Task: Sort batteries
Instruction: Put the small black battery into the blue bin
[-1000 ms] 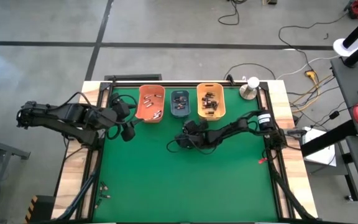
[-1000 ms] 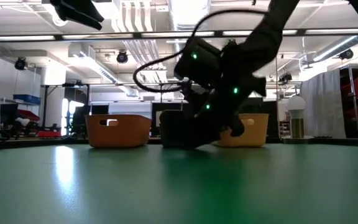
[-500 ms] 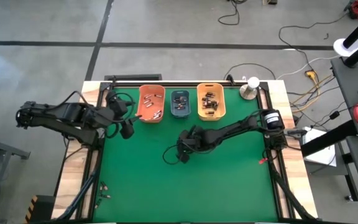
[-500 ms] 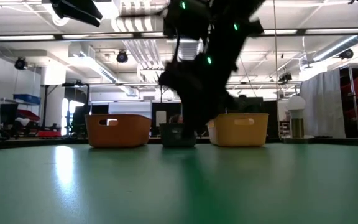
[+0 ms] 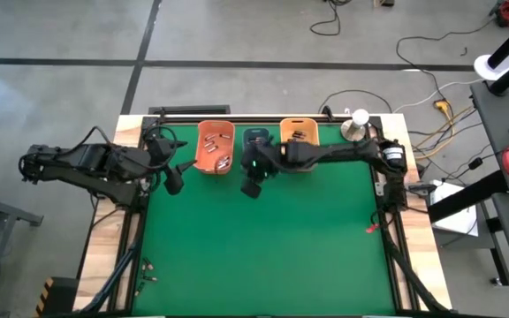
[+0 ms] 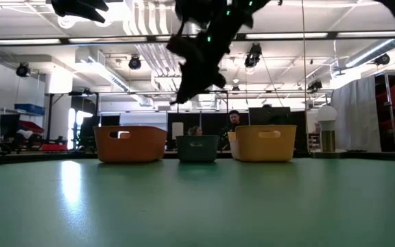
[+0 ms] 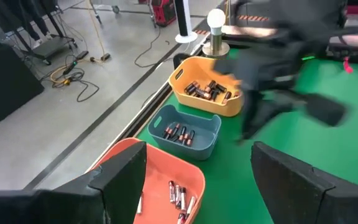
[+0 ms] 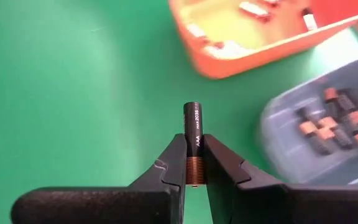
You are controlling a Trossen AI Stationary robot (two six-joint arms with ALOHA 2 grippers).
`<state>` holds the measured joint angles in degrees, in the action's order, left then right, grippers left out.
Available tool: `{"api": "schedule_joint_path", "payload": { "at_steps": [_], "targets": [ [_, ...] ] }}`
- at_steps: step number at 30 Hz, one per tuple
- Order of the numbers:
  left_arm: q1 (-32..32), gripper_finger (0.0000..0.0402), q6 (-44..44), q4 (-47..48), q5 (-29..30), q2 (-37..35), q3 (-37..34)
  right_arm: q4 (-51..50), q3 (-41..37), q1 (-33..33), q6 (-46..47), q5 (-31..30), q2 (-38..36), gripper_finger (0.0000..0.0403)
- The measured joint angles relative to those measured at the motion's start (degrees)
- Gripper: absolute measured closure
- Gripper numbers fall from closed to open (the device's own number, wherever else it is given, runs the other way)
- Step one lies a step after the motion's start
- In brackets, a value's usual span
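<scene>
Up near the back edge of the green surface (image 5: 263, 256), the right hand (image 8: 192, 163) was clamped on one AAA battery (image 8: 192, 134). The battery stood out between the two fingers, with its coppery end down in the grip. In the high view the right hand (image 5: 253, 183) hung just in front of the blue-grey bin (image 5: 256, 146) and close to the orange bin (image 5: 215, 147).

The step in hand looked like carrying this battery to its bin. To do it well, the hand should go right over the middle of the bin that holds batteries of the same size. It should go low, past the rim, and only then let go, so the battery does not bounce out or roll onto the surface. The grip looked thin, so a slow, smooth move would be safer.

The left hand (image 5: 173, 179) waited near the back left corner, beside the orange bin, with its fingers (image 7: 126, 180) wide apart and nothing between them.

Three bins stood in a row along the back edge: one orange, one blue-grey and one yellow-orange bin (image 5: 299, 141). Each had several batteries inside, too small and crowded to count. One battery was in the hand.
</scene>
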<state>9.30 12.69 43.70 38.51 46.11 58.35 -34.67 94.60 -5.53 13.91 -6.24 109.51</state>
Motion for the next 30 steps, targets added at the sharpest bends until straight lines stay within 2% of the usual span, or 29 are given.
{"api": "schedule_joint_path", "payload": {
  "at_steps": [10,15,30],
  "targets": [
    [0.16,0.0137,0.27,-0.74,-0.08,-1.53,0.00,-4.96,5.98,-11.82,-14.10,3.76,6.66,0.0373],
    [0.16,0.0137,0.02,-1.02,-0.12,-1.69,0.00,-9.72,9.12,-15.87,-17.29,6.44,11.90,0.0374],
    [0.13,0.0137,-0.22,-0.83,-0.02,-1.62,0.00,-19.07,25.28,-18.52,-28.37,7.82,25.30,0.0374]
  ]
}}
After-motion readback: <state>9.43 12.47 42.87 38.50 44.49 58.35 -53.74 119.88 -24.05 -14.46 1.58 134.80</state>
